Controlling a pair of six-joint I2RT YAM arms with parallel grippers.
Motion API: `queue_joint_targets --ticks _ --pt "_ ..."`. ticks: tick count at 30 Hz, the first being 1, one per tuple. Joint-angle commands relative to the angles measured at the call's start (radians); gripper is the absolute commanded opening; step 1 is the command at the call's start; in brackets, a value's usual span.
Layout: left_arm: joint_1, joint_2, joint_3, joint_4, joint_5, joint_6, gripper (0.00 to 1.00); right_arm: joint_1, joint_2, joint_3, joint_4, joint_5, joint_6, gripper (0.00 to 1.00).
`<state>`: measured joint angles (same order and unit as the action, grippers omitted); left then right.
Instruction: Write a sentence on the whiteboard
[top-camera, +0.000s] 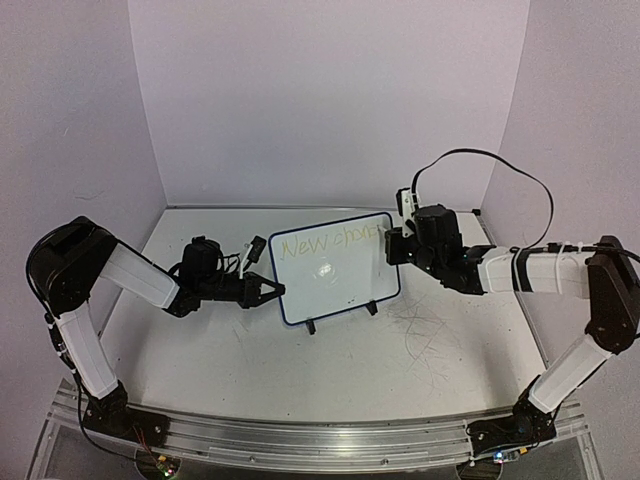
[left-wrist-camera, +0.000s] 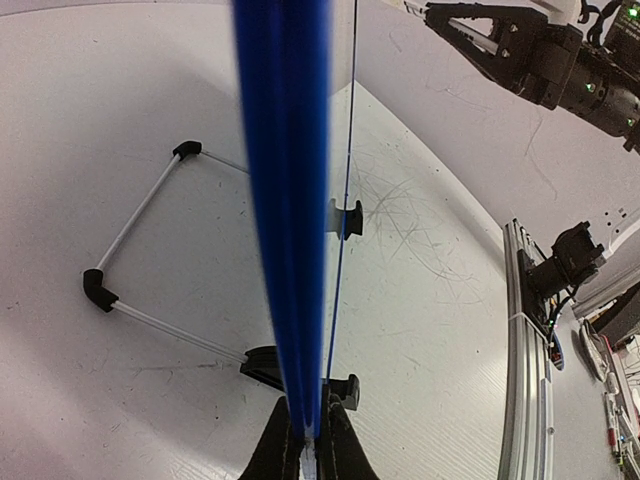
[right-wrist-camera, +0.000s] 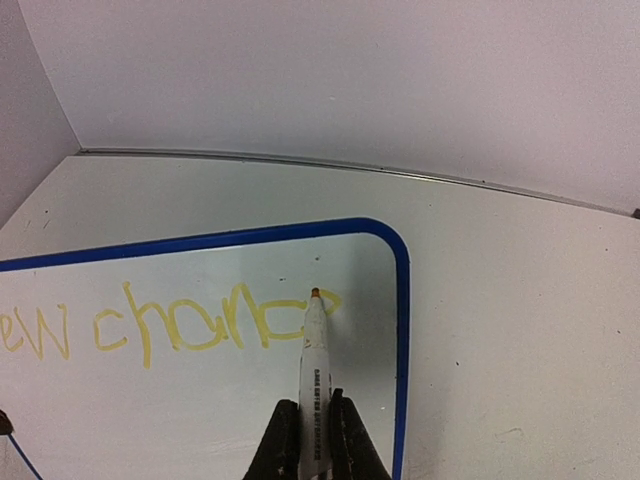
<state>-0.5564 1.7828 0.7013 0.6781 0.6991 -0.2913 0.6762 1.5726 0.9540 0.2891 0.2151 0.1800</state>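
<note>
Left gripper (top-camera: 276, 291): jaws are closed on the left edge of the whiteboard (top-camera: 335, 275); the board is stood upright on its feet (top-camera: 312, 326) mid-table, between the two arms, and is steadied there.

Sentence (right-wrist-camera: 170, 325): one pale yellow line is read, roughly "New chanc"; it is run close to the right frame; no second line is seen.

Right gripper (right-wrist-camera: 312, 445): jaws are closed on a marker (right-wrist-camera: 314, 350); its orange tip is set at the last stroke, seemingly in contact.

Step judged: the first line is being finished.

Next move judged: the tip is to be lifted and carried left and lower for a new line, little room being left; light pressure is called for, lest the board be tipped.

Views: the lettering is most legible from the right wrist; the board edge-on and its wire stand (left-wrist-camera: 140, 210) are shown only by the left wrist; both arms are placed only from above.
</note>
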Motion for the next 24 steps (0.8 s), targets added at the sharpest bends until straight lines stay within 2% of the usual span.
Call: queue_joint_targets --ticks 1,12,24 --pt "0.007 -0.017 0.010 -0.053 -0.054 0.037 0.00 -0.002 -0.020 -0.025 -0.008 -0.030 0.015 0.00" --pt "0.007 -0.017 0.010 -0.055 -0.055 0.035 0.00 -0.003 -0.035 -0.054 -0.019 -0.028 0.025 0.00" --pt "0.007 -0.020 0.006 -0.056 -0.058 0.036 0.00 -0.003 -0.036 -0.038 -0.050 0.064 0.025 0.00"
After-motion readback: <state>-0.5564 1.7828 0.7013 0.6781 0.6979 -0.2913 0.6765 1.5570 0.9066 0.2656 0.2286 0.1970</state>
